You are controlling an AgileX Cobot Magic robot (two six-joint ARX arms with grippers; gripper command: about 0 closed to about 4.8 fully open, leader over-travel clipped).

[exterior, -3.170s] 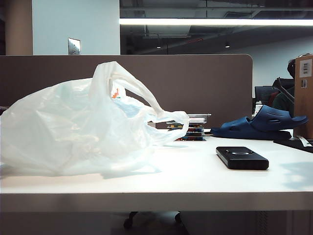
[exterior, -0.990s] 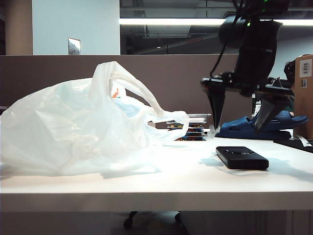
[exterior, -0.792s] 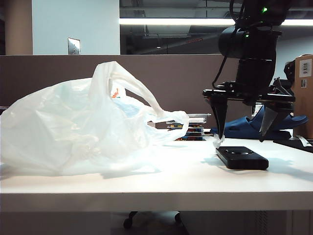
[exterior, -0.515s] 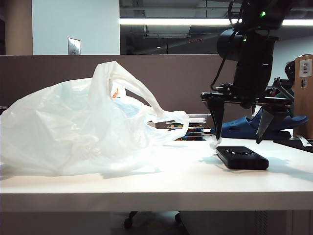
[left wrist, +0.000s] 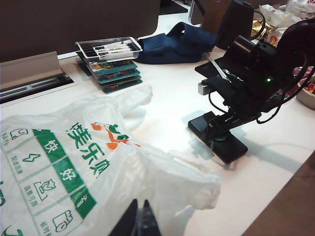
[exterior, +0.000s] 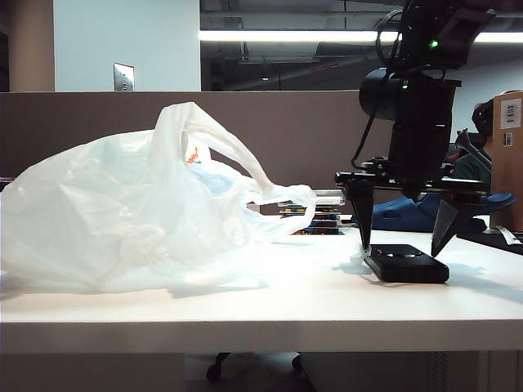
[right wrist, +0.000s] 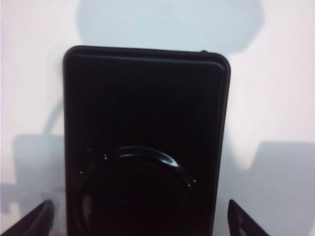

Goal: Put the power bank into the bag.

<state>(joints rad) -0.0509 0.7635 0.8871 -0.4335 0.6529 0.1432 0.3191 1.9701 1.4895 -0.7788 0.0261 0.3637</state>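
**Power bank not yet grasped; bag not yet loaded**

The power bank (exterior: 406, 263) lies flat on the white table (exterior: 270, 314), well apart from the bag (exterior: 131, 216), which sits slumped on its side toward the left of the exterior view with a loop handle (exterior: 225, 147) standing up. Nothing of the transfer is done: the slab is outside the bag and rests on the surface.

The right gripper (exterior: 400, 245) stands directly over the power bank with jaws spread wide, one fingertip on either side of the slab and down at about its level. The right wrist view confirms the straddle: the black slab fills the gap between the two tips, with clear table on each side. No contact can be confirmed.

The left gripper (left wrist: 139, 223) is closed, empty as far as visible, hovering over the bag's printed face.

Remaining, by my assessment: close on the slab, lift, carry to the bag's mouth, release inside.
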